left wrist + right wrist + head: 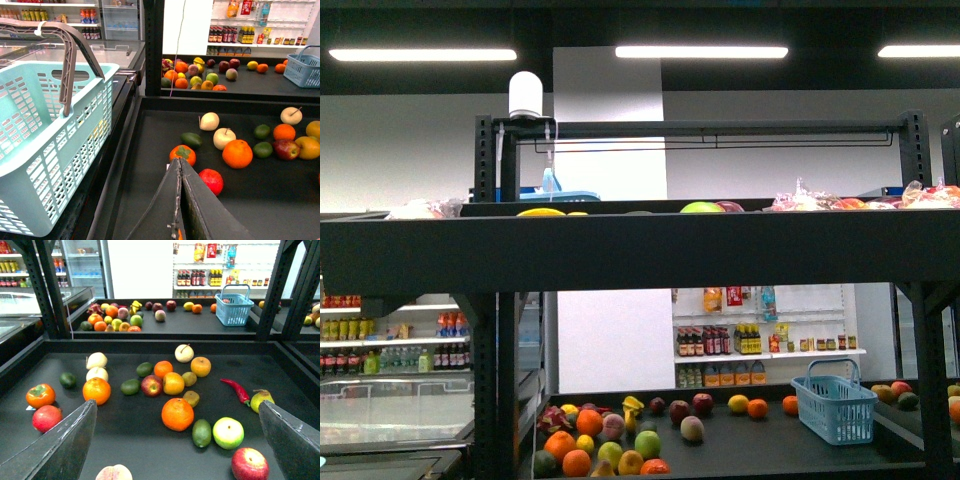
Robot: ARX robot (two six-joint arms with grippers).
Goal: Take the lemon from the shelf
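Nearest the left wrist camera, the left gripper (pixel 178 167) has its two dark fingers pressed together edge to edge, with nothing between them. It points out over the near tray of the shelf (pixel 280 195). A red fruit (pixel 211 180) lies just beside the fingertips and a persimmon (pixel 182 154) just ahead of them. A teal basket (pixel 45 150) with a grey handle stands close on one side, outside the tray wall.

In the right wrist view, the right gripper (pixel 177 404) is spread wide and holds nothing. One dark finger (pixel 60 445) stands at each side of the picture. It is aimed level over the same tray, with a large orange (pixel 177 414), a green avocado-like fruit (pixel 202 432) and a pale green apple (pixel 228 432) lying in the span between the fingers. A red chili (pixel 236 391) lies further out.

Neither arm shows in the front view, where the shelf's thick black front beam (pixel 640 250) crosses the middle.

The fruit that looks most like the lemon (pixel 188 305) is bright yellow and oval. It lies on the far tray behind the near one, just beside a small orange (pixel 197 308) and near the blue basket (pixel 234 309). It is well apart from both grippers. It also shows in the front view (pixel 738 404) and the left wrist view (pixel 252 65), but it is too small to identify for certain.
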